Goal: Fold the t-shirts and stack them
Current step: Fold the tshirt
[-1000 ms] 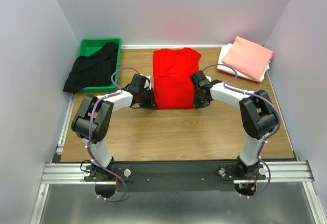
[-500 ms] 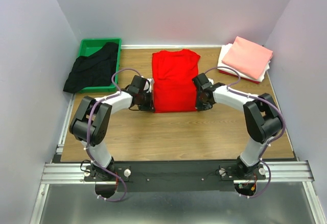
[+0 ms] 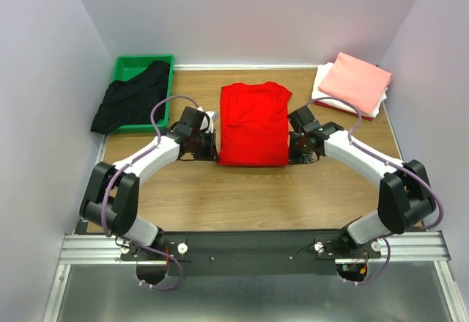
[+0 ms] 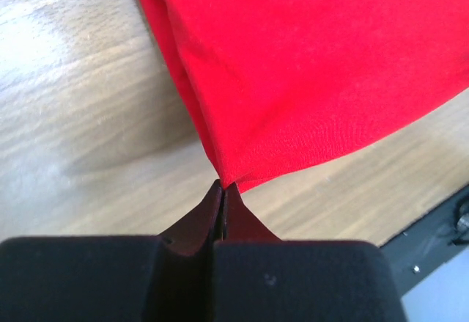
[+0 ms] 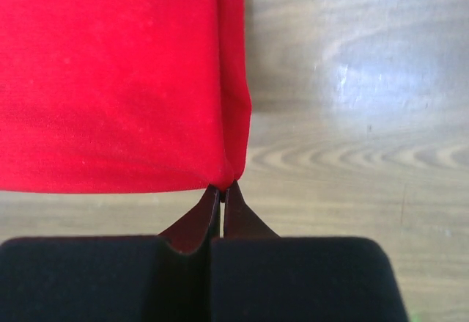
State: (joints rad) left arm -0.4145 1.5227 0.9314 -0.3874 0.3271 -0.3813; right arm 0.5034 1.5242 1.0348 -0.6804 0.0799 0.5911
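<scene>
Now, the left gripper [image 4: 221, 187] is pinched tight on the near-left corner of the red t-shirt [image 3: 253, 122], and the right gripper [image 5: 221, 188] is clamped on its near-right corner. The shirt is a folded rectangle at the middle of the wooden desk [image 3: 242, 197], reaching toward the far edge. At the far-left corner a crumpled black t-shirt [image 3: 132, 100] spills over a green tray [image 3: 135, 64]. At the far-right corner a folded salmon-pink t-shirt [image 3: 355, 81] lies on a white t-shirt [image 3: 322, 81].
</scene>
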